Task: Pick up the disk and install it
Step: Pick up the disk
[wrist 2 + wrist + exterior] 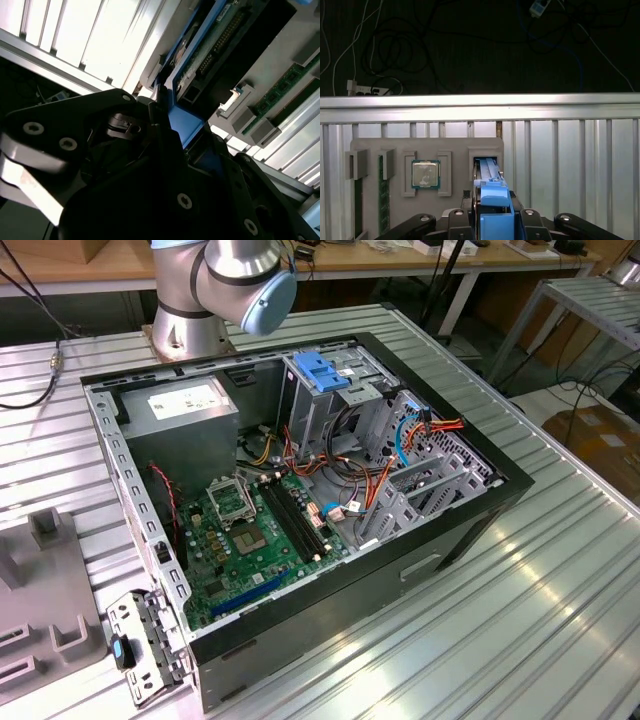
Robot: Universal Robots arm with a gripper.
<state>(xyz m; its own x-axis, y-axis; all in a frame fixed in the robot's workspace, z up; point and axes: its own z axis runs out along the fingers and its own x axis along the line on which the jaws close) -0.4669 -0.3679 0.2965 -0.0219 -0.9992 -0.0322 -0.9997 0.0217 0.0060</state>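
In the first wrist view the tool (496, 222) was clenched on the disk (490, 172), gripping it by the blue side rail (496, 202) that faced the camera. The disk stood on edge in a slot of the grey fixture tray (455, 145). That pose probably served to offer its narrow sides to a grasp from above. I could not tell whether it had lifted clear of the slot.

In neighbouring pockets of the same tray lay a processor chip (425, 174) and a green memory stick (383, 200), each apart from the disk. The tray rested on the ribbed metal table (570, 165). In the second wrist view the black fingers (162, 145) lay tight against the blue rail, with the disk's circuit-board face beyond them.

The exterior view showed the computer case (480, 510) lying on its side with the panel off, close beside the tray. This left the drive cage (345, 410) under the blue latch (322, 372) open from above. The disk was not yet installed.
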